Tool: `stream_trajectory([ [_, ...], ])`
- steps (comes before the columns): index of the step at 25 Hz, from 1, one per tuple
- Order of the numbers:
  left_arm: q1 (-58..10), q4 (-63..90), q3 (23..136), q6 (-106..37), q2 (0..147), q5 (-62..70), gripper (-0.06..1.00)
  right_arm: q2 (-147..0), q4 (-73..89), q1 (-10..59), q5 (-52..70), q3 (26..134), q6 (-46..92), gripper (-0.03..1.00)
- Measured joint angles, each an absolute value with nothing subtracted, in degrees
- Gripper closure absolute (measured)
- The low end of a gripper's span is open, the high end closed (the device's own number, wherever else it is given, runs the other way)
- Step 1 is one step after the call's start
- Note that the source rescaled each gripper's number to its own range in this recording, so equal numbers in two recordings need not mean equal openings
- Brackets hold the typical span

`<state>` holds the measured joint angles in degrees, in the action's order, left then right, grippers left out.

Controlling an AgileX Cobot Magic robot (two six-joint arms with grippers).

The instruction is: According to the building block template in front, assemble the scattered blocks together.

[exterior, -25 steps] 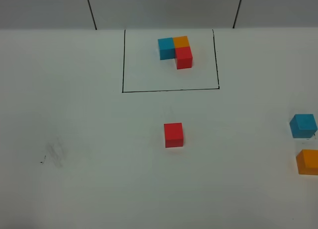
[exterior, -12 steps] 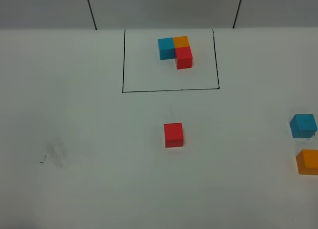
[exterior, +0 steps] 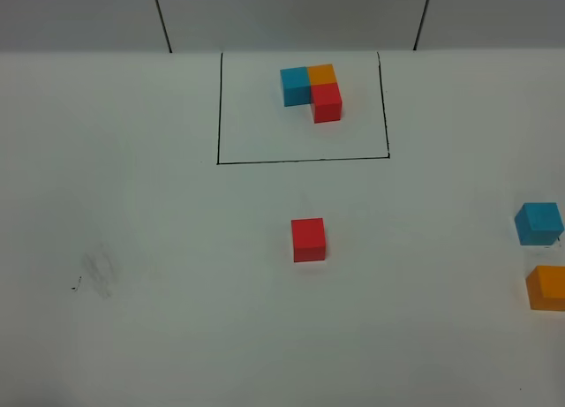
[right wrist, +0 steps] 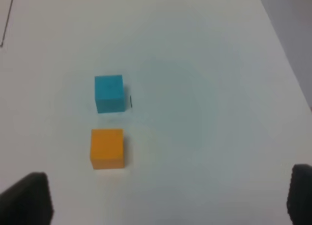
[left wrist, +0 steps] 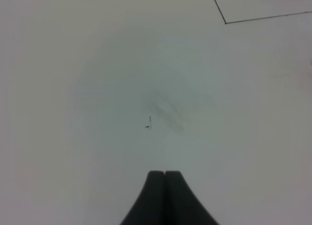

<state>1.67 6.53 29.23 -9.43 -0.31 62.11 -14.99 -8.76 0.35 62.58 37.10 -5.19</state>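
The building block template [exterior: 312, 89] sits near the far edge of the tabletop [exterior: 177, 336], about midway along it. Its blue and orange cubes lie side by side, with the red one touching the orange cube's near face. A thin black frame [exterior: 303, 161] drawn on the surface surrounds the cluster with room to spare.

The loose red cube [exterior: 308, 239] stands alone near the tabletop's middle, on the near side of the frame. The blue cube [exterior: 538, 223] and orange cube [exterior: 547, 288] sit well apart from it, toward the right edge, close together but not touching.

The right gripper [right wrist: 165, 186] hovers near those two with its jaws spread wide, holding nothing. The left gripper [left wrist: 165, 175] is pressed closed and empty, above a grey smudge [exterior: 97, 275] toward the left side.
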Motion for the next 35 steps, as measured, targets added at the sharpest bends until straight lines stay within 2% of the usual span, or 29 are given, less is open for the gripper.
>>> stream_trajectory([
  [17, 1.67, 6.53, 29.23, -9.43, -0.31, 62.11, 0.94, -49.47, -6.14, 0.35, 54.41, 37.75, -8.07, 0.02],
  [35, 1.67, 6.53, 29.23, -9.43, -0.31, 62.11, 0.94, -70.49, -3.3, 0.35, 41.77, 35.64, -8.08, 0.05],
])
